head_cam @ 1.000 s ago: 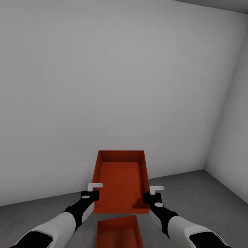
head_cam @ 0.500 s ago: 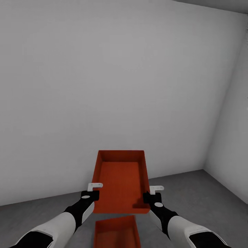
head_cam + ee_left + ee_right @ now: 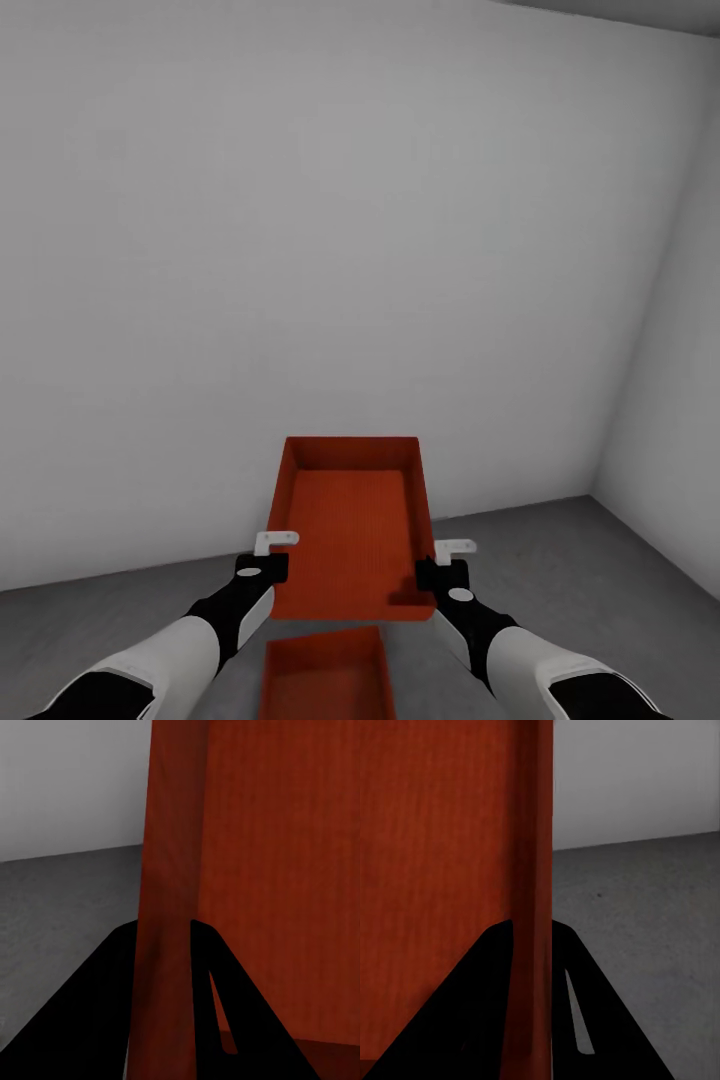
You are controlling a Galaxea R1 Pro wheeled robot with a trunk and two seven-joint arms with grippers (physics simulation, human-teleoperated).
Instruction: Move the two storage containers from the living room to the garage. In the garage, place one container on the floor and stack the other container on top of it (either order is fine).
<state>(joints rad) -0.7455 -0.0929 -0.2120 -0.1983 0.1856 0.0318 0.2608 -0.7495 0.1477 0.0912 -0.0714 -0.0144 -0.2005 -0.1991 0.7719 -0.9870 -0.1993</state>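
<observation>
Aloft, one orange-red bin (image 3: 352, 530) hangs level before the pale grey wall (image 3: 330, 250). Left gripper (image 3: 262, 560) clamps its left side wall; right gripper (image 3: 443, 565) clamps the right wall, fingers (image 3: 472, 1020) straddling it. Second bin (image 3: 325, 680) sits on the concrete floor (image 3: 560, 560) below, offset toward the left arm.
</observation>
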